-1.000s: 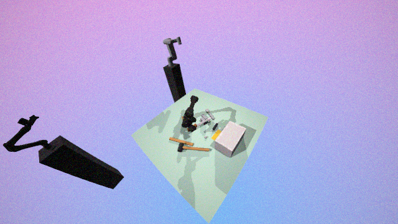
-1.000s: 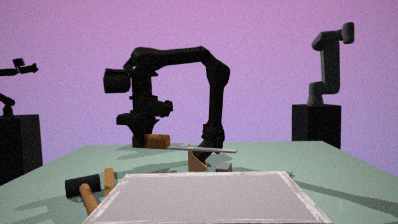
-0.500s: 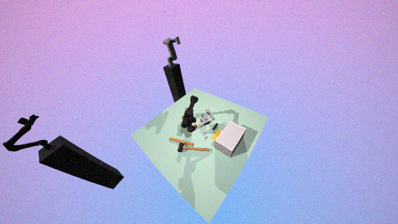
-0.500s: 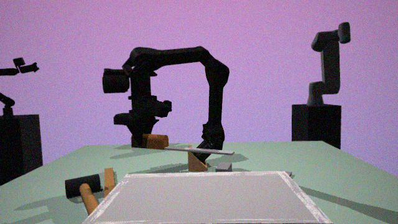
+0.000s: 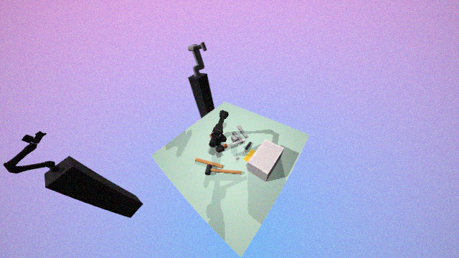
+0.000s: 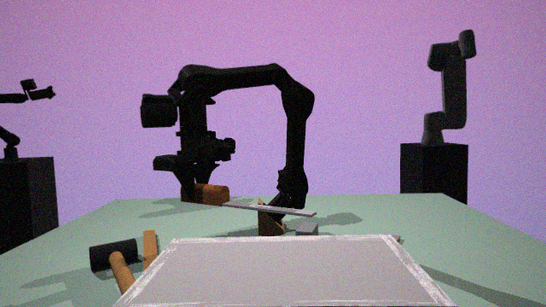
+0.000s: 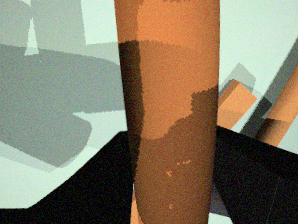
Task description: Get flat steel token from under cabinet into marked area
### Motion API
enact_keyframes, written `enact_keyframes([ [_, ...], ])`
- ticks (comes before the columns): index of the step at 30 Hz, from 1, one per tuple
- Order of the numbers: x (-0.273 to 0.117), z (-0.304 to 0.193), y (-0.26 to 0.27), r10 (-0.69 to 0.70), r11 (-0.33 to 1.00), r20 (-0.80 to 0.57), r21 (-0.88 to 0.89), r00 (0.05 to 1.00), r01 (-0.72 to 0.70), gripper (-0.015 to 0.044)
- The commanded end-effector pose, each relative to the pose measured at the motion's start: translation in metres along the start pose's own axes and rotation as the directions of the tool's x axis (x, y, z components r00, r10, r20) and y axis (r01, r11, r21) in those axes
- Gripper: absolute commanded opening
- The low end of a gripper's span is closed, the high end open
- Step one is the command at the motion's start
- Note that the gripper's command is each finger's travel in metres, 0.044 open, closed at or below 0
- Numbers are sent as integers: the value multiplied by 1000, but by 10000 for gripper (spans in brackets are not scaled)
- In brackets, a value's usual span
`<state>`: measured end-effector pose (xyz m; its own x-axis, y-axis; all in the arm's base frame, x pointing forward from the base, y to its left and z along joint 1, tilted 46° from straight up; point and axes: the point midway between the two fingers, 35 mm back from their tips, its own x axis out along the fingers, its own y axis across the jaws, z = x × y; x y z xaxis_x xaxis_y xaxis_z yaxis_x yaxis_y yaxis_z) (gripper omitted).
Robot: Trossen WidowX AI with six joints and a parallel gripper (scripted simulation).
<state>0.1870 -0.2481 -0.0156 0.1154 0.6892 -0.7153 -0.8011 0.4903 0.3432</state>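
Observation:
My gripper [image 5: 221, 147] [image 6: 194, 190] [image 7: 165, 136] is shut on the thick wooden handle [image 6: 217, 194] [image 7: 170, 75] of a tool with a long flat grey blade [image 5: 234, 143] [image 6: 277, 209]. The blade points toward the cabinet side and looks held just above the table; its exact height is hard to tell. The white cabinet [image 5: 267, 154] [image 6: 277, 273] stands to the right in the top view. The yellow marked area [image 5: 249, 155] lies against its front. I cannot make out the token or the vent slots; the space under the cabinet is hidden.
A black-headed mallet [image 5: 208, 169] [image 6: 113, 255] and a wooden stick [image 5: 209, 163] [image 6: 149, 247] [image 7: 239, 100] lie on the table [image 5: 233, 215]. A small dark block [image 5: 248, 145] is near the yellow area. Grey pieces [image 5: 242, 131] lie beyond the blade. Two other arms stand on pedestals off the table.

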Motion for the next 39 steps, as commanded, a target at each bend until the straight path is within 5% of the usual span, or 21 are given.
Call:
enact_keyframes([
  [1, -1, 0, 0, -4, 999, 6, 33, 1000, 4, 0],
  [39, -1, 0, 0, -4, 944, 6, 329, 1000, 2, 0],
])
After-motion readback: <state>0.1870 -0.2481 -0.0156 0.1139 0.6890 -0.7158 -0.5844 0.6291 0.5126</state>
